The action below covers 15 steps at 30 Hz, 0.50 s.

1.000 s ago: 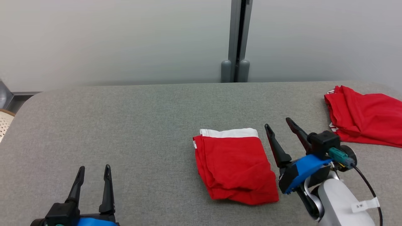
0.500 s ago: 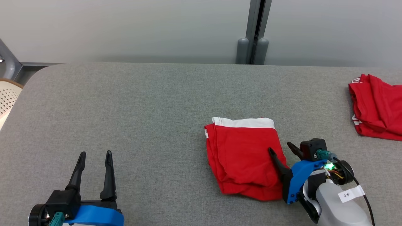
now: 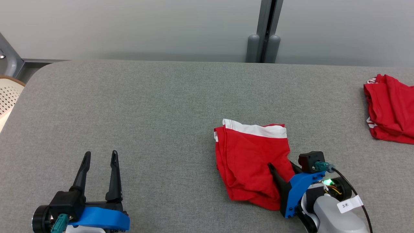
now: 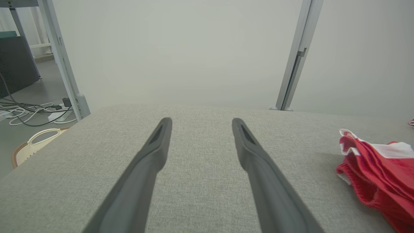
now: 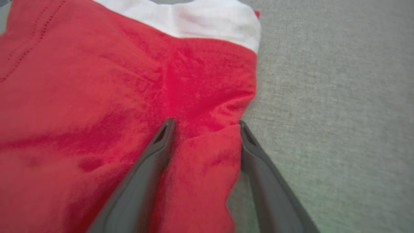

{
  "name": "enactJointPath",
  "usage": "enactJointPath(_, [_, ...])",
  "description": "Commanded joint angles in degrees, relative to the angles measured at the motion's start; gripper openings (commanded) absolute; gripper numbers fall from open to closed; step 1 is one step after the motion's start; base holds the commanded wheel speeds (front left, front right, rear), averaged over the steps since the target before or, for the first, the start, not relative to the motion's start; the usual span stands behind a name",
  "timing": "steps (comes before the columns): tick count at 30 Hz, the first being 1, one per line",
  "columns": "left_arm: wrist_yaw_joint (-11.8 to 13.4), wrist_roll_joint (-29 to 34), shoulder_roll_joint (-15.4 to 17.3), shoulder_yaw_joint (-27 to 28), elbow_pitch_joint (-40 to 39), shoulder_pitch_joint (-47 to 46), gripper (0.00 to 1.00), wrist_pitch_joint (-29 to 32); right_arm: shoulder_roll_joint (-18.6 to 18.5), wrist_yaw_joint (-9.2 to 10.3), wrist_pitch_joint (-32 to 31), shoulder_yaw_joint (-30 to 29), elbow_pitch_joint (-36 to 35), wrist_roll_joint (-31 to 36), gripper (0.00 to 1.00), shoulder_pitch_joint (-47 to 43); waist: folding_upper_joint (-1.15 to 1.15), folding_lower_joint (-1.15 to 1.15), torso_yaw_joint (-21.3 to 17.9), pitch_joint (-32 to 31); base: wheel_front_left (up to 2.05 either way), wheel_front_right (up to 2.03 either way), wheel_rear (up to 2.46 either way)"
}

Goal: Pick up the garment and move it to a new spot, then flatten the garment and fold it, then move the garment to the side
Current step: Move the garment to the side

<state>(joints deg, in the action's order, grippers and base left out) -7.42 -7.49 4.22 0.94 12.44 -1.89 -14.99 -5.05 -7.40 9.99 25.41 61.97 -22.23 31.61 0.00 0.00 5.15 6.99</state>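
Garment (image 3: 252,161), red with a white band, lies folded on the grey table (image 3: 161,106), right of centre; a second red garment (image 3: 388,110) sits well apart at the far right edge; with the fold apparently done, the step in hand looks like the last one, taking hold to move it aside. Right gripper (image 3: 280,165) is at the garment's near right side, jaws wide apart and gripping nothing yet; in the right wrist view one finger (image 5: 155,152) lies on the cloth and the other (image 5: 255,155) sits at its edge, a ridge of fabric between them. Left gripper (image 3: 100,153) hovers wide open over bare table, holding nothing. Next, the right jaws probably need to close through all the layers, or the fold may slip apart when lifted.
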Motion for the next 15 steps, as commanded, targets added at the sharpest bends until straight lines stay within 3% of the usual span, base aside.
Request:
enactJointPath(1, [-0.1,0.0,0.0,-0.1,0.0,-0.6,1.0,-0.3,0.9,-0.16,-0.5,1.0,1.2,-0.6,0.04,-1.0,0.0,0.0,-0.1,-0.1,0.0,0.0,0.0])
enactJointPath(2, [-0.1,-0.1,0.0,0.0,0.1,-0.5,1.0,-0.3,0.8,-0.16,-0.1,1.3,1.2,-1.2,0.0,-0.9,0.0,0.0,-0.2,-0.2,0.0,0.0,0.0])
enactJointPath(9, [0.0,-0.3,-0.3,0.6,-0.7,0.9,1.0,-0.3,-2.5,-0.04,3.4,3.3,-0.5,-4.6,0.0,0.1,0.0,0.0,-2.7,-0.2,0.0,0.0,0.0])
enactJointPath(15, [0.0,-0.4,-0.5,1.0,-1.4,0.5,1.0,-0.3,-5.9,-0.04,4.7,4.3,-2.7,-6.2,0.0,0.3,0.0,0.0,-7.8,2.0,0.0,0.0,0.0])
